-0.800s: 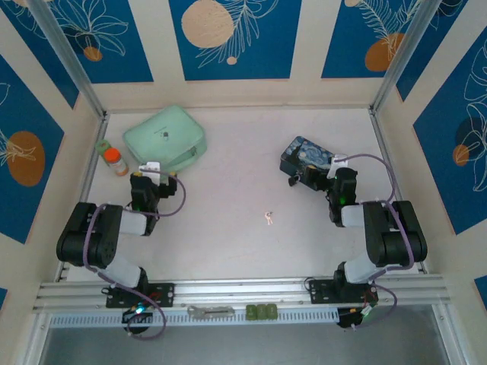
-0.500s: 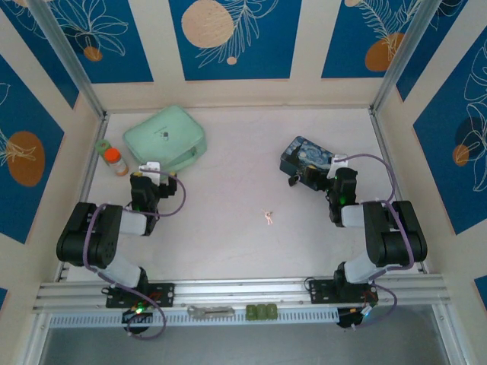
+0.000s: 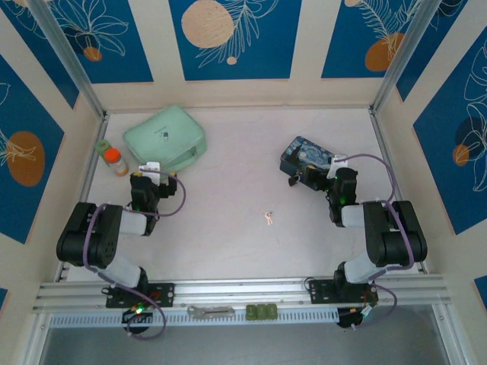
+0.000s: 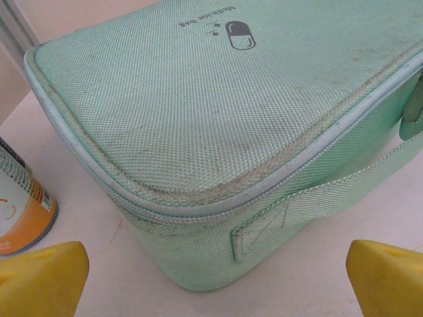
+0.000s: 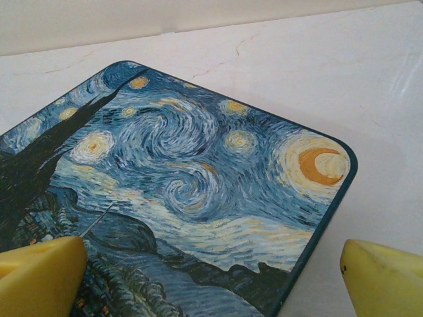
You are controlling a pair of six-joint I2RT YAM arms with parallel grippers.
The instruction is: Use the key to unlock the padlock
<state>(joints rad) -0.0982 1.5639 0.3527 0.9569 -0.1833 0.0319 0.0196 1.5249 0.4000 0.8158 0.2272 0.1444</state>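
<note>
Kept left end effector spread before bag, right end effector spread over tin, as before. Left key mid-worktop, padlock just beside tin, both unmoved.

The tool, fingertips parted, frames the starry-night tin, seemingly untouched, on a pale table.

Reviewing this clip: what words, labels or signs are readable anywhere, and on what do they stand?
"Medicine Bag": small dark print, upside down in the left wrist view, on the lid of the green bag, beside a capsule icon.
Bottle label: cut off at the frame edge, nothing readable.
Tin lid: a painted night sky, no words.
</note>
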